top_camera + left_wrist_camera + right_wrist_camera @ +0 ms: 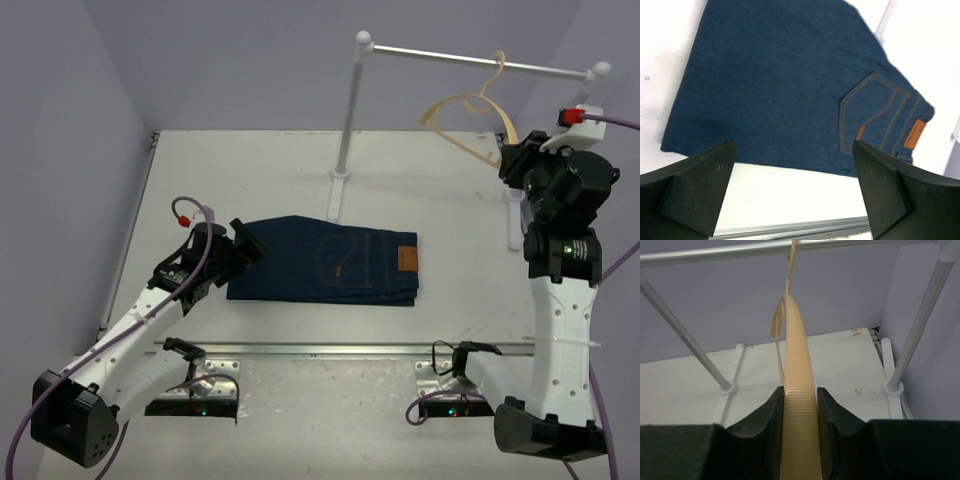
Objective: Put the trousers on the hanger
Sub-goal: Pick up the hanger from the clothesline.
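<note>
The right gripper (800,410) pinches the light tan wooden hanger (794,355), hooked on the white metal rail (440,57) far right; the left gripper (794,165) gapes wide over the folded navy denim trousers (330,262), centre-left; fetching the hanger, I judge; next, lift its hook clear.

Bright even light, perhaps slightly overexposed.

White desk (250,170), matte, rectangular, with a thin metal strip (330,349) along its near edge. Pale lavender-grey walls, plain: back wall (230,60) behind the far edge, left wall (60,150) along the left edge, right wall (625,30) by the far right corner. White garment rail (450,57) with two ball-topped posts, standing toward the far right corner. Light even, shadows soft.
</note>
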Robot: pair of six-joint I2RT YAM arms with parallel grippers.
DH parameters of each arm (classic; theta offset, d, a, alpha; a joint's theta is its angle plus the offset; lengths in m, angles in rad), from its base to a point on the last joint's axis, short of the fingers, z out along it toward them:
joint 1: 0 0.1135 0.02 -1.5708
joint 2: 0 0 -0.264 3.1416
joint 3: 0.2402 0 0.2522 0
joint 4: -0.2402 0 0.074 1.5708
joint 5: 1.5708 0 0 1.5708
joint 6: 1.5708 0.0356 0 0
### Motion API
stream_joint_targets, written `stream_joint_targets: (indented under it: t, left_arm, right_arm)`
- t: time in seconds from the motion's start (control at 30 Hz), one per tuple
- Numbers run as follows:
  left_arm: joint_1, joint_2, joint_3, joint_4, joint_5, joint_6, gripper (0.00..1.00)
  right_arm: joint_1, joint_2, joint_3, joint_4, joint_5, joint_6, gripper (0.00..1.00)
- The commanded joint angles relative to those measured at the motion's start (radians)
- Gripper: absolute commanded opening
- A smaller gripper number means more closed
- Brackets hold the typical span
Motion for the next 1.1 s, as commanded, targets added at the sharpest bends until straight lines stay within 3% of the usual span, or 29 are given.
stream_joint_targets:
  t: [0.0,0.17,0.37,0.7,0.93,0.97,1.0,1.07]
  left_arm:
    - [0.011,0.0,0.068,0.061,0.014,0.0,1.0]
    - [0.011,-0.017,0.058,0.046,0.015,0.012,1.0]
    - [0.011,-0.054,0.06,0.026,-0.004,0.038,1.0]
    - [0.011,-0.05,0.05,0.041,0.011,0.046,1.0]
    - [0.013,-0.036,0.04,0.056,0.014,0.055,1.0]
    - [0.013,-0.033,0.036,0.058,0.016,0.055,1.0]
    - [0.013,-0.032,0.035,0.062,0.019,0.056,1.0]
    - [0.013,-0.032,0.032,0.061,0.017,0.06,1.0]
  right_arm:
    - [-0.001,0.027,0.021,0.102,0.007,-0.005,0.0]
    - [0.0,0.155,0.07,0.1,-0.023,0.001,0.0]
    - [0.019,0.189,0.03,0.12,-0.066,0.021,0.0]
    - [0.149,0.311,0.085,0.073,0.001,-0.073,0.0]
    - [0.173,0.342,0.098,0.047,0.015,-0.097,0.0]
    - [0.189,0.341,0.094,0.047,0.014,-0.098,0.02]
    - [0.19,0.334,0.084,0.059,0.011,-0.096,0.1]
    - [0.191,0.305,0.051,0.083,0.008,-0.086,0.37]
